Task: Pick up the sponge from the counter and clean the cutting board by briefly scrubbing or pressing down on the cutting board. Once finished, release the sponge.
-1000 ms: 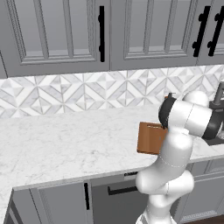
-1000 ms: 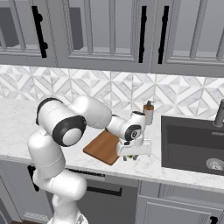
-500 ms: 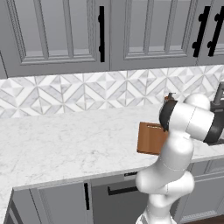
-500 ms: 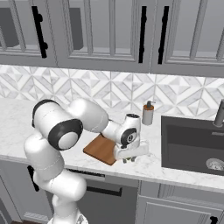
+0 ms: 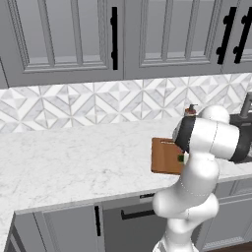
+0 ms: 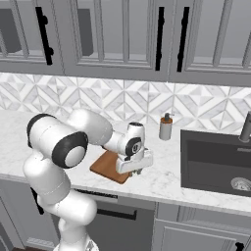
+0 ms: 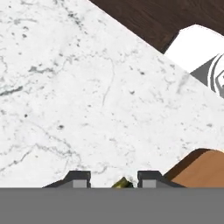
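Observation:
The reddish-brown cutting board point(image 6: 107, 165) lies on the white marble counter point(image 6: 162, 176) near its front edge, and one corner of the board point(image 7: 203, 168) shows at the lower right of the hand view. My gripper point(image 6: 138, 171) hangs low over the counter just right of the board. Its two dark fingertips point(image 7: 78, 178) stand close together, with a yellow-green sliver of the sponge point(image 7: 121, 183) pinched between them. From the left, the arm covers the hand, and a small green bit of the sponge point(image 5: 181, 158) peeks out over the cutting board point(image 5: 166, 156).
A soap dispenser point(image 6: 165, 127) stands behind the gripper near the backsplash. The dark sink point(image 6: 215, 162) and its faucet point(image 6: 245, 127) lie to the right. The counter's front edge point(image 7: 131, 30) drops to dark floor. Grey cabinets hang above.
The jaws have closed in on the sponge. The hand has risen slightly and shifted a little toward the board's right edge.

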You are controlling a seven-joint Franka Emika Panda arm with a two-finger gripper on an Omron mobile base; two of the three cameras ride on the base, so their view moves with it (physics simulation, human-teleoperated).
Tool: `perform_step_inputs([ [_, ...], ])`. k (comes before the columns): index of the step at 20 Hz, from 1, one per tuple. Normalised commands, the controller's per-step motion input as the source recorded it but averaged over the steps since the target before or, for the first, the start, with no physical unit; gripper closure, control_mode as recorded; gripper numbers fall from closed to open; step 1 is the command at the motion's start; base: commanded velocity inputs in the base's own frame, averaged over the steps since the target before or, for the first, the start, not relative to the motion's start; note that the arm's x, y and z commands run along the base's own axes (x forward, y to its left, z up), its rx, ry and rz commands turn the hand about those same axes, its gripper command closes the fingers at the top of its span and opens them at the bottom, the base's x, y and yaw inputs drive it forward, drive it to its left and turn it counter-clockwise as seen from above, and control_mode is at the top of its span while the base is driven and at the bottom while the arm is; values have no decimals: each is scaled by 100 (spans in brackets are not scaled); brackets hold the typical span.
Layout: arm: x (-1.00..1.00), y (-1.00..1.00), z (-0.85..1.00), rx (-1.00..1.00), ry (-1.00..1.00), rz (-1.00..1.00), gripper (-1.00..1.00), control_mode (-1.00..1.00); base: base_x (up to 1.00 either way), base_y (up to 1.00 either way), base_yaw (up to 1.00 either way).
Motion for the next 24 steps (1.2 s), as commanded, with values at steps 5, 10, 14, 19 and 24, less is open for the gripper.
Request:
perform_step_inputs([
  [5, 64, 100, -28, -20, 0, -22, 100, -100, 0, 0, 0],
  [10, 21, 100, -3, -18, 0, -18, 100, -100, 0, 0, 0],
  [14, -6, 91, 36, -11, 0, -9, 100, -100, 0, 0, 0],
  [19, 19, 98, -44, -26, 17, -6, 100, -100, 0, 0, 0],
  [24, 32, 100, -100, -43, 29, -8, 100, -100, 0, 0, 0],
])
